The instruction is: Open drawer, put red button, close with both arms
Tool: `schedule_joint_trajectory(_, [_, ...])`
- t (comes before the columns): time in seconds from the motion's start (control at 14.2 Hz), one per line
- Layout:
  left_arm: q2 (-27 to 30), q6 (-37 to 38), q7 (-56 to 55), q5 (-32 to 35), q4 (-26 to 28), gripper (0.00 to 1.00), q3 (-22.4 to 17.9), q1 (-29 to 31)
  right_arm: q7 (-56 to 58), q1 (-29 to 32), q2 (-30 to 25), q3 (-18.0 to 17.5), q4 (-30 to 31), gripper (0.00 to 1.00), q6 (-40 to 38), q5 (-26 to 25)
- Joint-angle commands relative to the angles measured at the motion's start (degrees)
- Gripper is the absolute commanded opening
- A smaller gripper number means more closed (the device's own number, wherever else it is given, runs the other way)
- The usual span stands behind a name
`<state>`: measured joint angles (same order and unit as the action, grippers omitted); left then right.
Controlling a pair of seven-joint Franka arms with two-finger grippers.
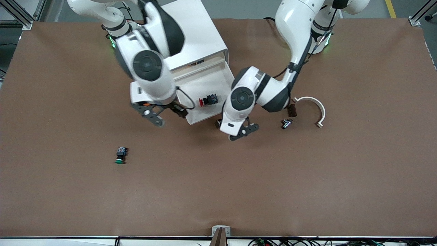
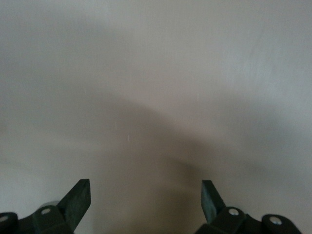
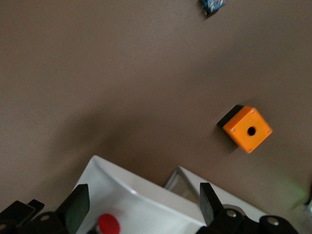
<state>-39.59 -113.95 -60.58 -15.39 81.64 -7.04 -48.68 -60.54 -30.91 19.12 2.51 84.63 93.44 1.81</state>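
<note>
Red button point(image 1: 208, 100) in open drawer point(image 1: 218, 73), both my grippers, right point(image 1: 163, 117) and left point(image 1: 235, 131), apart and empty; next: push drawer shut

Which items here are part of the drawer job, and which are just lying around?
Part of the job:
- red button, lying in the open drawer
- white cabinet
- right gripper, open beside the drawer
- left gripper, open at the drawer's front

Lying about:
- green button
- orange box
- white curved bracket
- small metal part
</note>
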Motion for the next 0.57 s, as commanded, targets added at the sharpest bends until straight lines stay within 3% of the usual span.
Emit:
schedule_joint_trajectory(0.0, [1.2,4.9,-4.4,-0.5,1.1,1.00,-0.6,-4.6,15.6,7.8,-4.8,-1.0,1.4,1.00,-4.8,-0.5])
schedule_joint_trajectory(0.14, [1.3,6.3,-8.4,-0.6,1.1,1.00,-0.3,-7.2,27.4,13.6,-6.4,-1.0,1.5,1.00,-7.1,-0.6])
schedule_joint_trajectory(0.49, [1.2,6.3,-16.8,-0.6,1.2,1.00,6.4,-7.5,54.7,28.2,-9.8,-1.0,3.3,1.00,-9.0,-0.6])
